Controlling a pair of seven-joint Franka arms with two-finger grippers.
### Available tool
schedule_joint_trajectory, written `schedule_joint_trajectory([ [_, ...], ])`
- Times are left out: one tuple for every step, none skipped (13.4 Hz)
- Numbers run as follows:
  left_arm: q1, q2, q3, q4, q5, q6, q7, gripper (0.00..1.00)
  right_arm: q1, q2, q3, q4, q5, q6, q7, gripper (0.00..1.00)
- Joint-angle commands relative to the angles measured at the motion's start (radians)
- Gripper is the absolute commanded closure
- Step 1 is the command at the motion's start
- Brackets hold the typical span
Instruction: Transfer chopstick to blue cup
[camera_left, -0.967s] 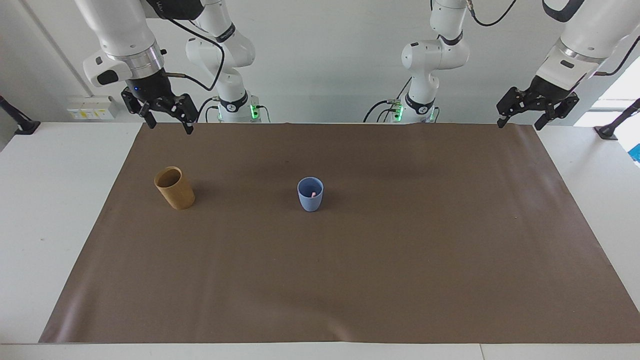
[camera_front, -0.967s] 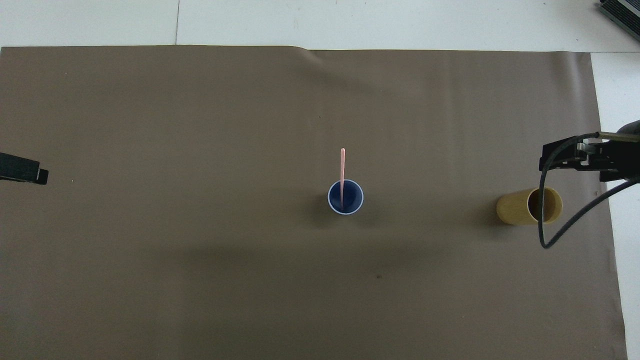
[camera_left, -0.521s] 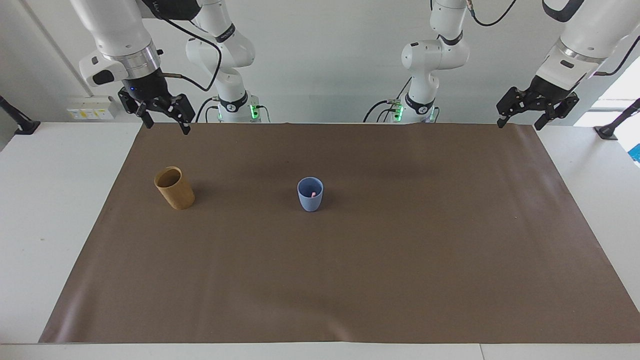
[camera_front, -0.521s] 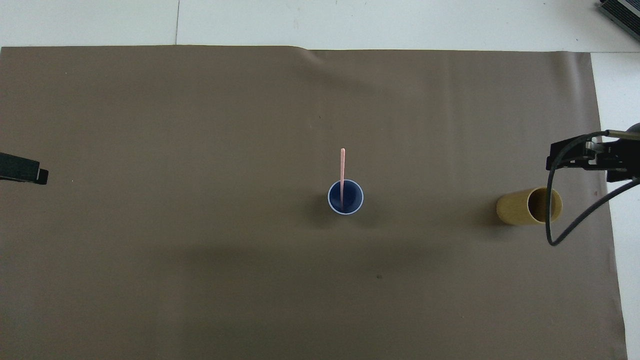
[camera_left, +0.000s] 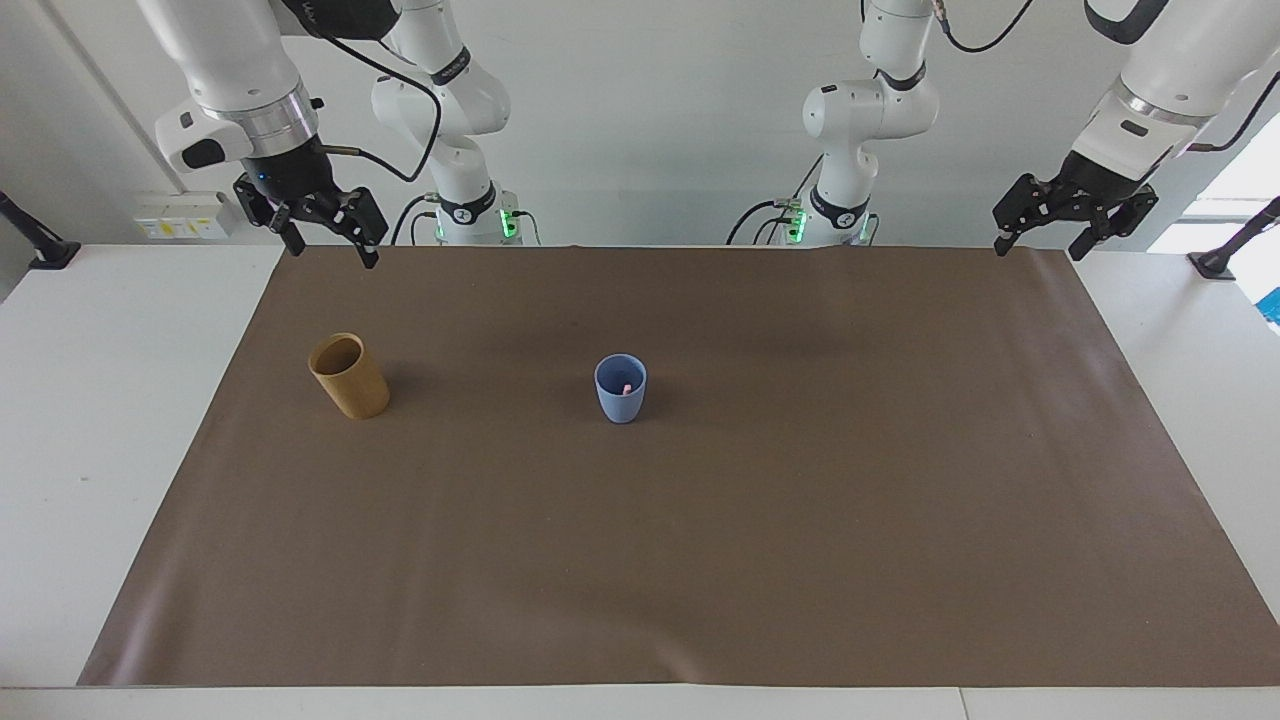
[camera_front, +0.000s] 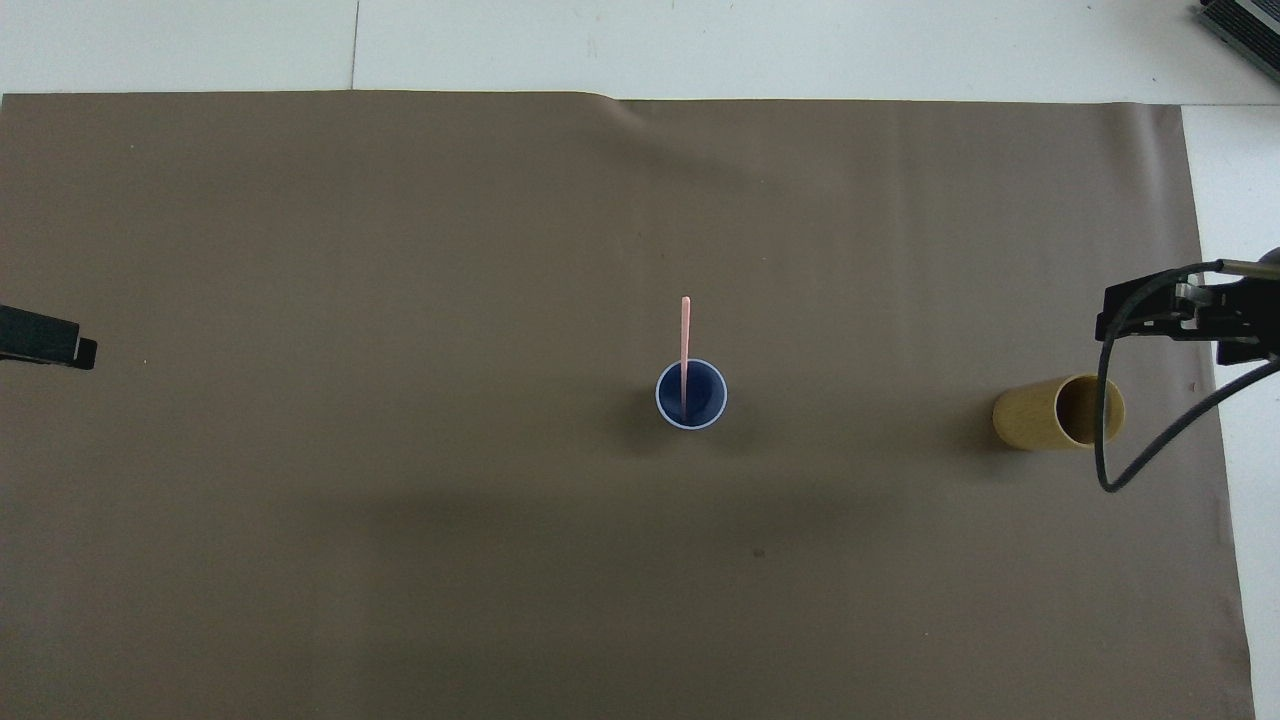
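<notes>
Standing done: chopstick (camera_front: 685, 345) upright in blue cup (camera_left: 621, 400) mid-counter | right gripper (camera_left: 327, 240) and left gripper (camera_left: 1037, 240) high above cup level, fingers spread, empty | keep both well clear of cup

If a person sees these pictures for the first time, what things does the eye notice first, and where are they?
First, the blue cup in the middle of the brown mat, with the pink chopstick standing in it. Then the tan holder, empty, toward the right arm's end of the table. The right gripper and left gripper hang open over the mat's left and right sides, holding nothing.
</notes>
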Motion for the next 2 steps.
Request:
schedule_joint_trajectory([
  [0.002, -0.007, 0.0, 0.005, -0.003, -0.017, -0.01, 0.0, -0.009, 0.015, 0.005, 0.025, 0.005, -0.019, -0.024, 0.0],
  [0.002, -0.007, 0.0, 0.005, -0.003, -0.017, -0.01, 0.0, -0.009, 0.015, 0.005, 0.025, 0.005, -0.017, -0.024, 0.0],
])
